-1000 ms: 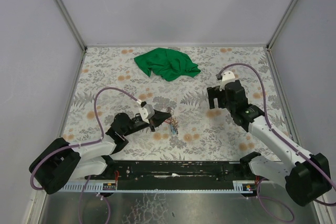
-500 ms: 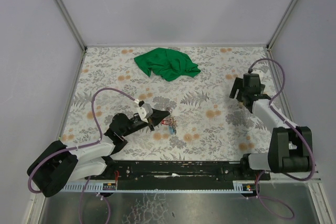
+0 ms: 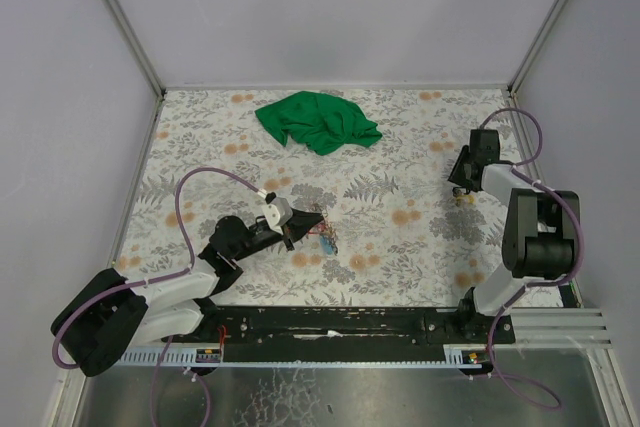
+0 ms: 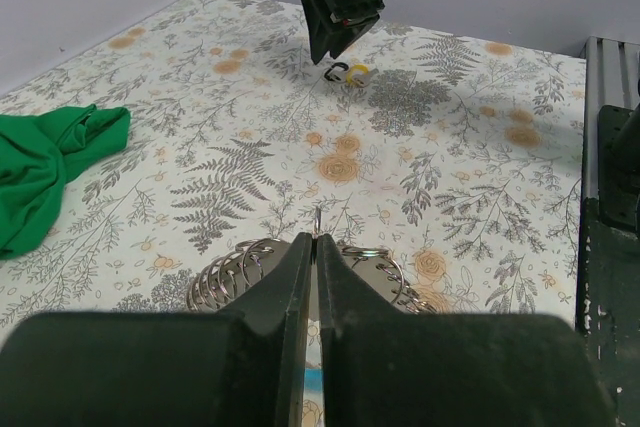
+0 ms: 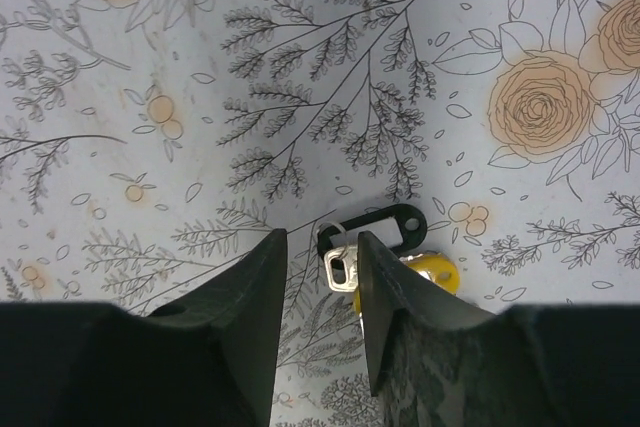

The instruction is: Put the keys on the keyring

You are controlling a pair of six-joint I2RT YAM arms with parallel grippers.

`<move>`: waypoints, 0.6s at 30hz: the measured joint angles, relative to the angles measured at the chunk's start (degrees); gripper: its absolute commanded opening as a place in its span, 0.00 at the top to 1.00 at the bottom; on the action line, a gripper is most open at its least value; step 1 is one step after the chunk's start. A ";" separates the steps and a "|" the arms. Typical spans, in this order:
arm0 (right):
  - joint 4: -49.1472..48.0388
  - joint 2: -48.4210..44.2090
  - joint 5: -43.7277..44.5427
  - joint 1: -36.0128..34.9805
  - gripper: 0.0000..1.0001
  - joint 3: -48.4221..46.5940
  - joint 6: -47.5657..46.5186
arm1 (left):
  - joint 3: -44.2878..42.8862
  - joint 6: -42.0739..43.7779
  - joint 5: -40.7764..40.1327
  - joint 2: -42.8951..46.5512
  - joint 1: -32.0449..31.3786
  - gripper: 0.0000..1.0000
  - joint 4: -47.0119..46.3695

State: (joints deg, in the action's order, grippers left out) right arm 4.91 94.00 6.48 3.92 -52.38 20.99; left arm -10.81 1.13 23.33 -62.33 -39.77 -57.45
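My left gripper [image 3: 316, 217] [image 4: 317, 239] is shut on the keyring [image 4: 232, 272], a thin grey wire loop that spreads in coils to both sides of the jaws. Under it lie the keys [image 3: 328, 238] with red and light blue tags; a strip of blue tag [image 4: 314, 383] shows below the fingers. At the table's far right, my right gripper [image 3: 461, 187] [image 5: 322, 237] is low over a small silver key on a black tag [image 5: 385, 224], beside a yellow tag [image 5: 437, 272]. Its jaws stand apart with that key between them.
A crumpled green cloth [image 3: 318, 122] [image 4: 40, 167] lies at the back centre of the flowered table. Grey walls close the table on three sides. The right arm is reaching out over the table at the right edge.
The right arm has swung from centre right to the far right and lowered over the black-and-yellow tagged key, its jaws narrowing. The left gripper has stayed shut on the keyring.
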 measured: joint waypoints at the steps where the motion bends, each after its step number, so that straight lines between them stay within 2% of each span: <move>1: 0.04 0.72 -0.15 0.28 0.60 -0.20 0.11 | 0.00 0.00 0.00 0.00 0.00 1.00 0.09; 7: 0.70 4.13 -0.48 0.74 0.66 -1.16 0.17 | 0.00 0.02 0.00 -0.02 0.00 1.00 0.81; 12: 1.09 5.68 -2.03 0.74 0.75 -2.58 -0.26 | 0.00 0.02 0.02 -0.02 0.00 1.00 0.90; 18: 1.46 6.12 -5.14 0.70 0.94 -2.95 -1.42 | 0.00 0.02 0.04 -0.07 0.00 1.00 0.87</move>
State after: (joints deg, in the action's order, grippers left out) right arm 6.37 100.12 1.34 4.62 -55.33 19.57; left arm -10.81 1.15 23.38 -62.39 -39.77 -56.58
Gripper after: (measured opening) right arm 0.160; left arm 0.009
